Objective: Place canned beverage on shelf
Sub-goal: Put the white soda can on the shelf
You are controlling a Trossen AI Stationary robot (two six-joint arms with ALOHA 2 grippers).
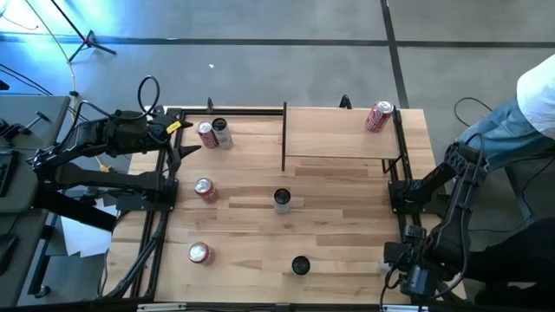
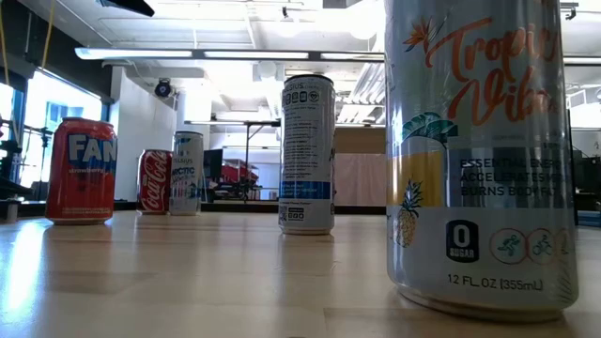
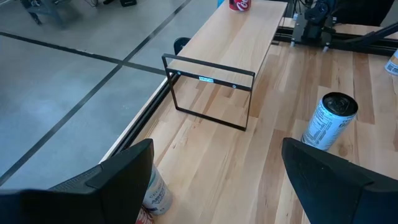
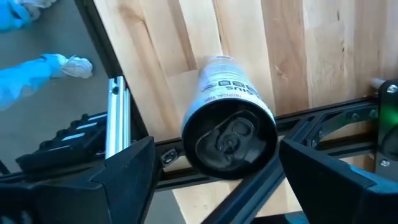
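Shelf [image 1: 340, 132], red can [image 1: 379, 116] standing on it

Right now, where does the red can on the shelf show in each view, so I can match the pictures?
High view: the red can sits at the right end of the shelf, toward the picture's top.
Left wrist view: cut off by the top edge, at the shelf's far end.
Low view: not visible.
Right wrist view: not in it.
Shared landmark: the slim can standing mid-table, also in the low and left wrist views.
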